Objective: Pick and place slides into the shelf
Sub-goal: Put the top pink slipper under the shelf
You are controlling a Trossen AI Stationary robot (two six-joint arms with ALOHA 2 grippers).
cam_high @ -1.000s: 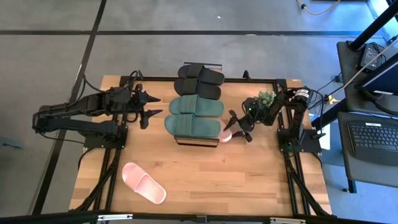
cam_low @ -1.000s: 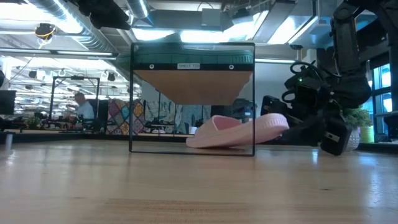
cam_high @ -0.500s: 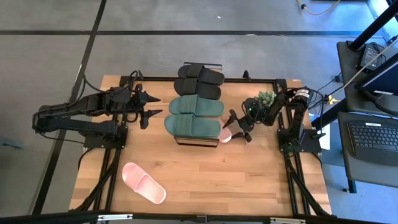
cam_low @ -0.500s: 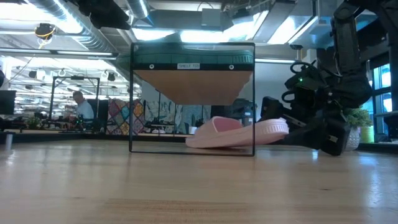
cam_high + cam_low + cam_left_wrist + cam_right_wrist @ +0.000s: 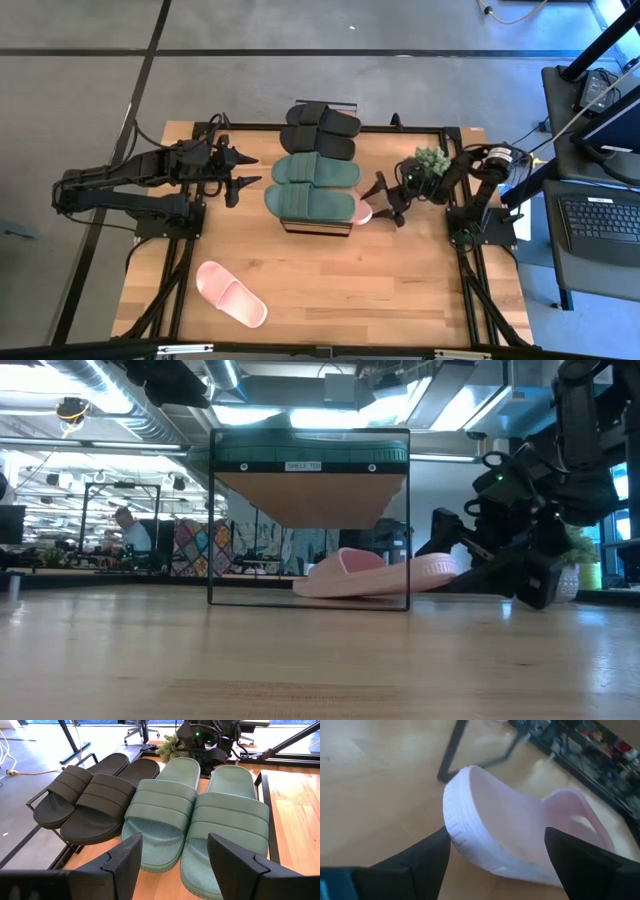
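under shelf (image 5: 310,520) | pink slide (image 5: 380,574), tilted | right hand (image 5: 385,202) spread beside heel | left hand (image 5: 243,169) spread

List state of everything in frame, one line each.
black slides: paired on shelf top
green slides: paired on shelf top
pink slide: under shelf, heel sticking out
other pink slide: loose on table
right gripper: open, at slide's heel
left gripper: open, beside shelf

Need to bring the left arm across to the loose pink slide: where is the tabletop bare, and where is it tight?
Bare wood runs from the shelf to the near edge, right of the loose pink slide. Also bare between the left gripper and that slide. Crowded beside the shelf, where the open right gripper sits at the other pink slide.
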